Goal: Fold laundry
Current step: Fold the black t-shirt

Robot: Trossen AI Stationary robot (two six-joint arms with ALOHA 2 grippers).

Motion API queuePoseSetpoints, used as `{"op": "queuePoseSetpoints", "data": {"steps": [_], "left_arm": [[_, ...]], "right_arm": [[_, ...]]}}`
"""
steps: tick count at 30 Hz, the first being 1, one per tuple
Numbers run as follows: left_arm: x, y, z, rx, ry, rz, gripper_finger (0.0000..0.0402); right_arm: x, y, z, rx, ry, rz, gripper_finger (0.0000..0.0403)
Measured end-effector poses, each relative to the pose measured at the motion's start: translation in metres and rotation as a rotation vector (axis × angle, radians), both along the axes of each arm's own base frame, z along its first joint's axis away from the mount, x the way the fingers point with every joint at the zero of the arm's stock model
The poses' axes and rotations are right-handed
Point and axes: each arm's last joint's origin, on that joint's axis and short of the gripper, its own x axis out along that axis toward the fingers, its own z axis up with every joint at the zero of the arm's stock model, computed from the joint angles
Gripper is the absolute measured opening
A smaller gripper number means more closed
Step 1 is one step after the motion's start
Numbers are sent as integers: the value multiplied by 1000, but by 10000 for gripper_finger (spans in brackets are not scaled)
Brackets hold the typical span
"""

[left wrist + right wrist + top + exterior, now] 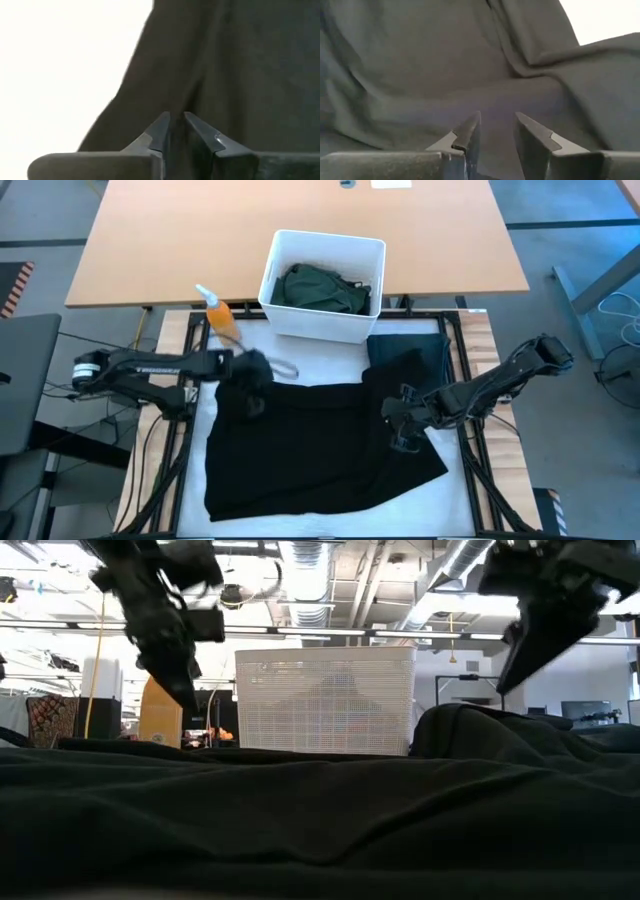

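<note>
Because the wide black cloth garment (320,445) spread across the white table cover (330,360) looks soft, light and limp, I judge it will sag and crease wherever I lift it, so I would pinch a hem or corner, not the middle. My left gripper (185,131) hangs over its far left corner, fingers slightly parted on nothing; my right gripper (496,131) hovers over its right side, fingers apart and empty. I count three garments: this one, a folded dark teal-blue one (408,350) by the white rectangular plastic bin (325,320), and a dark green one (322,288) inside it.

Wooden desk (300,220) behind; ceiling ducts (310,565) (brightly lit) overhead.
</note>
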Motion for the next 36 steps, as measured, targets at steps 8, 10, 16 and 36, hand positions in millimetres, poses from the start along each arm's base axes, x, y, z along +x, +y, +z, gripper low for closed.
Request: {"op": "queuePoseSetpoints", "data": {"steps": [8,10,16,36], "left_arm": [[-4,54,-30,-94,93,46,92],[0,57,-43,-122,131,24,99],[8,68,-73,24,297,111,100],[-17,63,-59,169,508,236,0]], "right_arm": [[2,8,-13,63,-106,4,141],[1,11,-16,67,-114,18,141],[-5,21,-17,63,-130,6,141],[-12,84,-106,53,153,-63,141]]}}
